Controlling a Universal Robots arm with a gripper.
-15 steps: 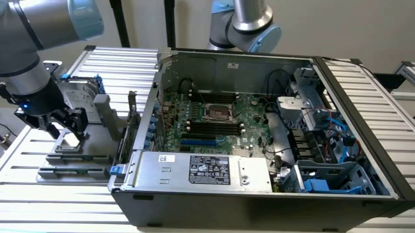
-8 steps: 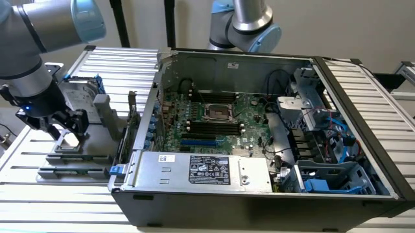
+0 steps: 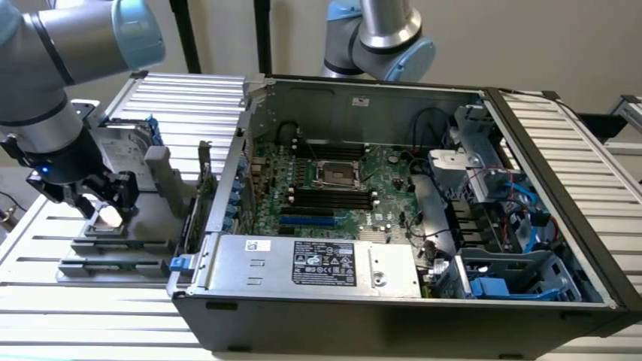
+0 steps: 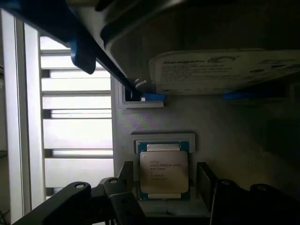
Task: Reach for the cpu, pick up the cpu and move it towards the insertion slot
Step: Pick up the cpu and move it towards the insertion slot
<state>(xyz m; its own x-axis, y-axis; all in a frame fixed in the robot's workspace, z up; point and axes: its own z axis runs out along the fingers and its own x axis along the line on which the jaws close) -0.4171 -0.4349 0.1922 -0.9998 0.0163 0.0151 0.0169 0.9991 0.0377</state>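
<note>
Slatted table (image 3: 40, 316), gripper (image 3: 102, 204) spread astride cpu (image 4: 164, 171) per wrist view, exterior view adds insertion slot (image 3: 338, 174) inside case (image 3: 422, 322)

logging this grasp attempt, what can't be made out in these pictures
- Exterior view: glare hides the detail of the silvery square cpu.
- Wrist view: the cpu's printed text is too small to read.
- Exterior view: the shiny-framed square insertion slot is too small to show its contacts.

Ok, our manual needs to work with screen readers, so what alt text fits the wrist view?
The cpu lies flat in a grey holder, metal top up, with the open gripper's two dark fingers flanking it without touching. Beyond it sits a hard drive with a white label.
</note>
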